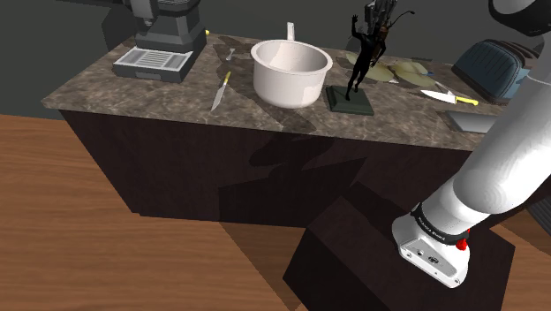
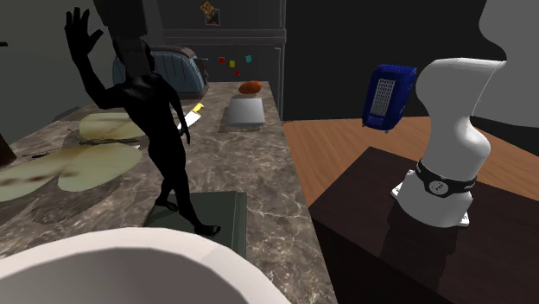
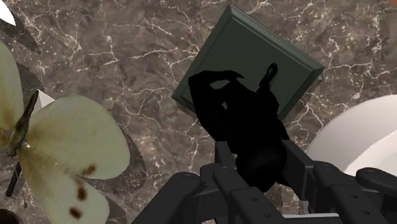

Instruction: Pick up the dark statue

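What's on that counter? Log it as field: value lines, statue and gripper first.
target: statue, dark, upright on its green base
arm: gripper above, at the statue's head
progress: not yet lifted
support: marbled counter
neighbour: white bowl, on the statue's left in the shoulder view
blades: knife left of the bowl; second knife right of the statue
other: pale butterfly lying beside the base; toaster
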